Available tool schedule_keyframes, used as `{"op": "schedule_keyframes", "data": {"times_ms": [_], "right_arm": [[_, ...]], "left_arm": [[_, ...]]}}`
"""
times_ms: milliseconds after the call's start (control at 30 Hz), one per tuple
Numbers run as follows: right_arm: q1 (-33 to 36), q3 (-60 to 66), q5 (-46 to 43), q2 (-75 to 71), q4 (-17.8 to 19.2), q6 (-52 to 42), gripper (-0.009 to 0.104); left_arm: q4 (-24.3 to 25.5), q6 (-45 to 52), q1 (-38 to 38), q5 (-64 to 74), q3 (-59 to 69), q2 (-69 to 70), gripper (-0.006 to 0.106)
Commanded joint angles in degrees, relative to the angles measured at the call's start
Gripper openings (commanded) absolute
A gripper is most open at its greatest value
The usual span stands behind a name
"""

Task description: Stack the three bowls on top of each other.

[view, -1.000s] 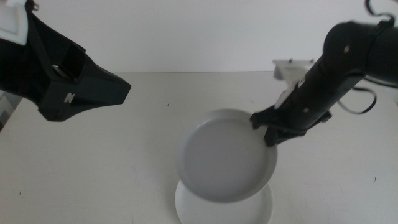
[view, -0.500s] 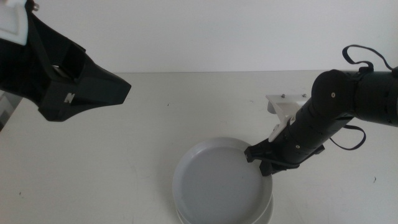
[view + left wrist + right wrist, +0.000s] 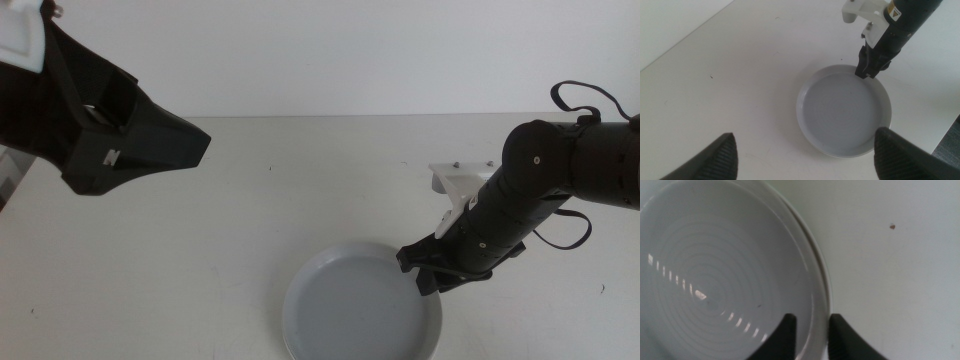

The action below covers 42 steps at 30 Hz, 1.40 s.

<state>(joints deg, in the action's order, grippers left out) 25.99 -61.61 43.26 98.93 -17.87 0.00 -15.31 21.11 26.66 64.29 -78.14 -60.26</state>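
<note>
1. One grey-blue bowl (image 3: 360, 310) is what we can see best. It sits low on the table (image 3: 250, 200), near the front edge, and another rim (image 3: 812, 240) peeks out just under it in the right wrist view. So it looks like it is resting on top of at least one more bowl. How many bowls are under it cannot be told from here.
2. The right gripper (image 3: 428, 270) is at the far right side of the bowl's rim. Its two dark jaws sit one inside the rim and one outside, close together but opening, so it seems to be letting go of the grey-blue bowl.
3. The step looks like setting this bowl down on the pile. The bowl seems flat and settled.
4. Next, the right gripper should finish letting go and lift straight up, gently, so the bowl does not slide off.
5. The left gripper (image 3: 802, 155) waits high up on the left side, well away from the bowls. Its jaws are spread wide and hold nothing.
</note>
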Motion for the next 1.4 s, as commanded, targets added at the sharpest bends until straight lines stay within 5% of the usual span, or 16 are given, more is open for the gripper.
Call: {"op": "schedule_keyframes", "data": {"times_ms": [0,200,467,700,900,1100,1233,1367], "right_arm": [[0.08,-1.18,0.01,-2.85,-0.47,-0.73,0.031],[-0.03,-1.56,0.1,-4.38,-0.69,0.0,0.055],[-0.1,-8.3,6.51,-9.32,1.85,-0.79,0.06],[-0.1,-17.08,10.52,-9.88,11.76,-0.74,0.06],[-0.1,-27.69,10.06,-9.88,20.8,-0.58,0.057],[-0.17,-34.07,11.08,-9.88,29.94,2.74,0.049],[-4.37,-36.04,14.5,-9.88,27.84,2.67,0.048],[-14.62,-36.1,15.55,-10.77,18.42,-0.39,0.048]], "left_arm": [[-1.24,-0.42,0.03,-2.74,-1.76,0.79,0.105],[-1.24,-0.42,0.03,-2.74,-1.76,0.79,0.105],[-1.25,-0.42,0.03,-3.15,-1.76,0.79,0.105],[0.58,-8.72,0.03,-11.64,-1.76,-1.89,0.105],[9.9,-16.9,-1.37,-14.12,-5.77,-9.45,0.105],[9.12,-17.85,-10.48,-10.91,-14.0,-17.68,0.105],[4.51,-13.63,-18.43,-9.61,-16.05,-20.36,0.105],[-1.72,-9.31,-26.96,-7.14,-14.34,-19.33,0.105]]}}
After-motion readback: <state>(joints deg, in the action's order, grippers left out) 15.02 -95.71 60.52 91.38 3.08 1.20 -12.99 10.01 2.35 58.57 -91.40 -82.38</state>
